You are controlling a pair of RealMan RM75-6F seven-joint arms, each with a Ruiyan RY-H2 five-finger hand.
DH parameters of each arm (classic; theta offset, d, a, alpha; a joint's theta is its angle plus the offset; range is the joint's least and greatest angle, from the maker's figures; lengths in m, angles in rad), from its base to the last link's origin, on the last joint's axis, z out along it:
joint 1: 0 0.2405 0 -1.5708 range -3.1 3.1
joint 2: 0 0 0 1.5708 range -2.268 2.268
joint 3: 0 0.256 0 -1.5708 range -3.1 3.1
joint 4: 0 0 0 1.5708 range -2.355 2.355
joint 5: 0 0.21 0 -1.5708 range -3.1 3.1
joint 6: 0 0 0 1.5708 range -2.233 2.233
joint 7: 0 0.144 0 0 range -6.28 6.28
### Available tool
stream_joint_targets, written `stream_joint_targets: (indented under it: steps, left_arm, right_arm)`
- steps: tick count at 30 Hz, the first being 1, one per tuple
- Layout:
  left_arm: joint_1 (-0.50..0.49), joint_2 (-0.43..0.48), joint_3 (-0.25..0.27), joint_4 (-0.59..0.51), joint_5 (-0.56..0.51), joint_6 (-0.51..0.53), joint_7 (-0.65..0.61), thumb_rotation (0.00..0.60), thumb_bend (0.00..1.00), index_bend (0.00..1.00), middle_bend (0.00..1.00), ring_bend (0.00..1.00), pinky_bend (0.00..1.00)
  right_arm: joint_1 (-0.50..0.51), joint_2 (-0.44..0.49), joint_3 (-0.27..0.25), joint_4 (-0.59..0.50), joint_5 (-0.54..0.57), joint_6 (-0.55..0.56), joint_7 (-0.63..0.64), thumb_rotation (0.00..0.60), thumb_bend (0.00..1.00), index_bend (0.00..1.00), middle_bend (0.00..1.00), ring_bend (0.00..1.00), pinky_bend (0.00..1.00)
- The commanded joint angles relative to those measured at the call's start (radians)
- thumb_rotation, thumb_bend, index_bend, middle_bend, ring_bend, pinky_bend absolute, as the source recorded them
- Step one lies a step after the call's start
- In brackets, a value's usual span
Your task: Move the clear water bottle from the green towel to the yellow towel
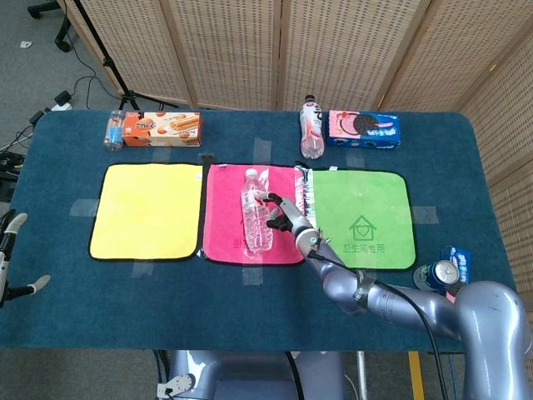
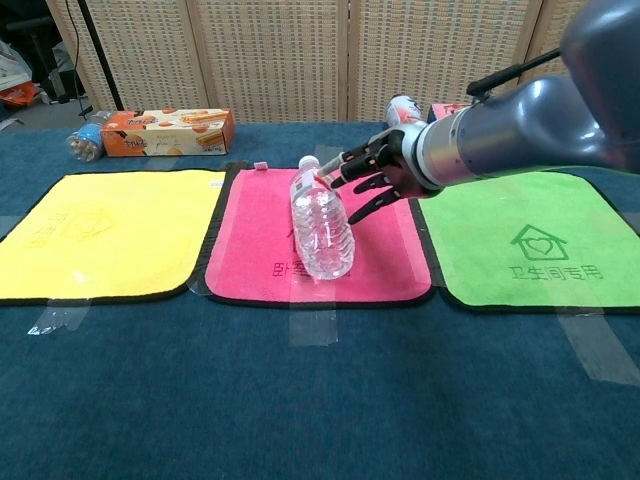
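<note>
The clear water bottle [image 1: 256, 218] [image 2: 320, 225] hangs tilted over the pink towel [image 1: 225, 225] [image 2: 385, 265], cap pointing to the far side. My right hand [image 1: 283, 215] [image 2: 378, 176] grips its upper part from the right. To the right lies the green towel [image 1: 366, 218] [image 2: 540, 240] with nothing on it. The yellow towel [image 1: 148, 210] [image 2: 100, 230] is bare at the left. My left hand [image 1: 10, 254] shows only at the left edge of the head view, fingers spread and holding nothing.
Along the far edge stand an orange biscuit box [image 1: 162, 128] with a small bottle [image 1: 113, 130] beside it, a pink-and-white drink bottle [image 1: 311, 127] and a blue cookie box [image 1: 363, 127]. A blue can [image 1: 441, 273] lies near the front right.
</note>
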Motion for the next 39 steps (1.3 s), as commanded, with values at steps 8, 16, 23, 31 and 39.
stream_joint_targets:
  steps: [8,16,23,31,39]
  left_arm:
    - [0.002,0.000,0.000,0.003,-0.003,0.003,-0.004,0.600,0.00,0.00,0.00,0.00,0.00]
    - [-0.001,-0.007,-0.001,0.015,0.002,0.003,-0.007,0.600,0.00,0.00,0.00,0.00,0.00]
    - [-0.013,-0.013,0.000,0.015,0.022,-0.003,-0.003,0.600,0.00,0.00,0.00,0.00,0.00]
    - [-0.049,-0.004,-0.011,0.001,0.047,-0.025,0.041,0.600,0.00,0.00,0.00,0.00,0.00]
    - [-0.182,0.032,-0.052,-0.028,0.117,-0.143,0.089,0.600,0.10,0.00,0.00,0.00,0.00]
  right_arm:
    - [0.027,-0.007,0.000,-0.016,0.011,0.037,-0.034,0.600,1.00,0.16,0.14,0.04,0.29]
    - [-0.063,0.148,0.039,-0.203,-0.165,0.114,-0.032,0.600,1.00,0.16,0.14,0.04,0.29]
    - [-0.294,0.331,-0.011,-0.445,-0.625,0.291,-0.013,0.600,1.00,0.16,0.11,0.03,0.28]
    - [-0.531,0.425,-0.208,-0.402,-1.094,0.577,-0.097,0.600,0.00,0.00,0.00,0.00,0.00]
    - [-0.780,0.380,-0.342,-0.223,-1.348,0.936,-0.014,0.600,0.00,0.00,0.00,0.00,0.00]
